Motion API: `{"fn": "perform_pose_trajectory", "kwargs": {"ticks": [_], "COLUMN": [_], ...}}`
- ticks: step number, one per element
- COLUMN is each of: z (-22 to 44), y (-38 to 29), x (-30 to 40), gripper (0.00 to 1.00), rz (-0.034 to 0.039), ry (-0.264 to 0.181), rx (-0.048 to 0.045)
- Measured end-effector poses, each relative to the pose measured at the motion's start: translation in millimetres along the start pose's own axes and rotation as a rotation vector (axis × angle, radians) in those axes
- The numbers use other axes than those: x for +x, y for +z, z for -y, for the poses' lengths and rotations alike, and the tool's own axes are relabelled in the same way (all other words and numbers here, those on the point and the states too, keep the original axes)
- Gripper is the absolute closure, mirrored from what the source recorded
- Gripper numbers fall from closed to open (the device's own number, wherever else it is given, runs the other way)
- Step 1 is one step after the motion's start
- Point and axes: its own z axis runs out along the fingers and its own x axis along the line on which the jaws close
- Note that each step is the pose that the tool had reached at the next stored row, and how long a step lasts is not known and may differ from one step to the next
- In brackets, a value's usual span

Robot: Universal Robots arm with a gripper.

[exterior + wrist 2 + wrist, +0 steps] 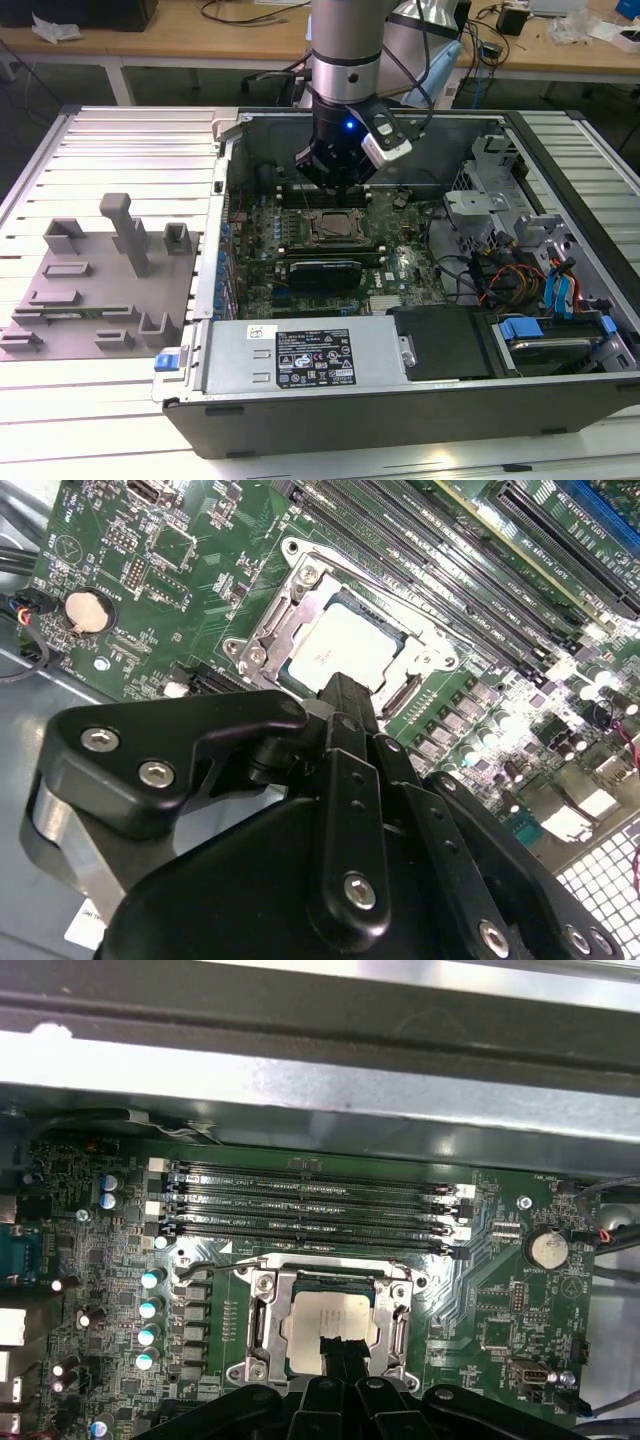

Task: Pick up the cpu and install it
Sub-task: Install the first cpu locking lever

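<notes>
Gripper (345,692) fingers are pressed together, holding nothing. They hang right over the near edge of the cpu (335,645), which lies flat in its socket (270,625).

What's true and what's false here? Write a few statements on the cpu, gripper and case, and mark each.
1. The computer case lies open, with the motherboard exposed. True.
2. The cpu lies outside the case. False: it sits in the socket frame on the motherboard.
3. The gripper hangs just above the cpu. True.
4. The motherboard carries no coin-cell battery. False: a coin-cell battery sits on it, off to one side of the socket frame.
</notes>
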Motion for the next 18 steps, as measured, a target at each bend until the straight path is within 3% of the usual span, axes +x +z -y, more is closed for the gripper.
{"fn": "perform_pose_trajectory", "kwargs": {"ticks": [4, 7, 10, 14, 18], "z": [-0.1, -0.3, -3.0, -5.0, -5.6], "y": [-0.4, -0.5, -1.0, -1.3, -1.6], "x": [0.9, 4.4, 20.7, 43.5, 51.6], "gripper": [0.89, 0.89, 0.89, 0.89, 0.89], "rz": [0.0004, 0.0072, 0.0208, 0.0285, 0.0312], "ry": [0.0, 0.0, 0.0, 0.001, 0.001], "rx": [0.0002, 0.0008, 0.0056, 0.0069, 0.007]}}
